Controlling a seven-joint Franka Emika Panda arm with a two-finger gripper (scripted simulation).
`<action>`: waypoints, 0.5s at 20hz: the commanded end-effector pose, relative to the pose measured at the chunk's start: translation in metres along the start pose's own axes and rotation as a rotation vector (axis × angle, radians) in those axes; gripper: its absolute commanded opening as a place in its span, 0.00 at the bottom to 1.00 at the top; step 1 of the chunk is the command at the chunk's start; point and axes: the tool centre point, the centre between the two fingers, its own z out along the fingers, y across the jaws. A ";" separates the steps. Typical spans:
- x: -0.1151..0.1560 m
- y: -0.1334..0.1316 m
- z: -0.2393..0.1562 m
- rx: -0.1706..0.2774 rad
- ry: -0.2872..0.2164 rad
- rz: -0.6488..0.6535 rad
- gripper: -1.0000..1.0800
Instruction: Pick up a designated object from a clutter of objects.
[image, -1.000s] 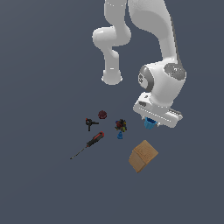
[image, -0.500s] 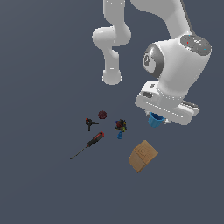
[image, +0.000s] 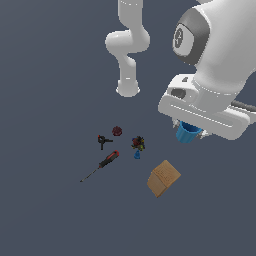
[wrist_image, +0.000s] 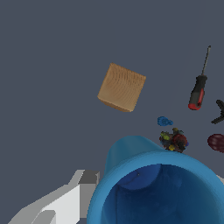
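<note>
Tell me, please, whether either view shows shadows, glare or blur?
Exterior view: flat, even light, no cast shadow under the wooden block or screwdriver, edges slightly soft. Wrist view: sharp, no glare; blue cup looms large, its interior shaded darker.

Flat, even, shadowless render light on a dim grey ground; sharp, without glare.

The blue cup (wrist_image: 157, 192) fills the near foreground, its hollow mouth facing the camera, with a grey gripper finger (wrist_image: 65, 199) against its side. Beyond lie the block (wrist_image: 121, 87), a screwdriver (wrist_image: 199, 85), a tiny blue cone (wrist_image: 164, 121), a multicoloured toy (wrist_image: 173, 140), a dark red knob (wrist_image: 216, 142) and a black clamp (wrist_image: 218, 112) at the edge.
</note>
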 end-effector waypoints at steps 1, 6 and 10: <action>0.009 -0.003 -0.018 0.000 0.000 0.000 0.00; 0.024 -0.010 -0.049 0.000 0.000 -0.001 0.00; 0.035 -0.014 -0.070 0.000 0.000 -0.001 0.00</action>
